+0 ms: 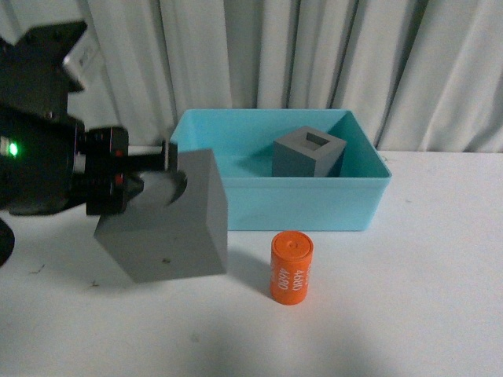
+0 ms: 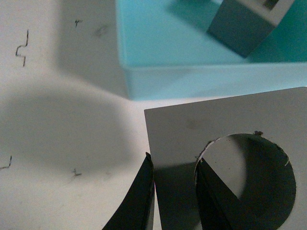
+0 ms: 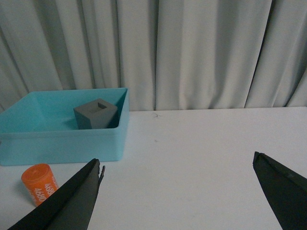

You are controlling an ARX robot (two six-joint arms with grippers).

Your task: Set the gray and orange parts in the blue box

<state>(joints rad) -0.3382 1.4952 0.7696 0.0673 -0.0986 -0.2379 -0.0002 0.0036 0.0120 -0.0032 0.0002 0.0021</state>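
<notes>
Soft even light, faint shadows, slightly grainy

The blue box (image 1: 330, 206) has open floor left of the rectangular-recess cube (image 1: 308, 155). The orange cylinder (image 1: 291, 267) stands, seemingly clear, before its front wall.

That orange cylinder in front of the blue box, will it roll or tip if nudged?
The orange cylinder stands upright on a flat end, so it probably sits stable. A push near its top might topple it; once down, its round side would likely roll across the smooth table.
</notes>
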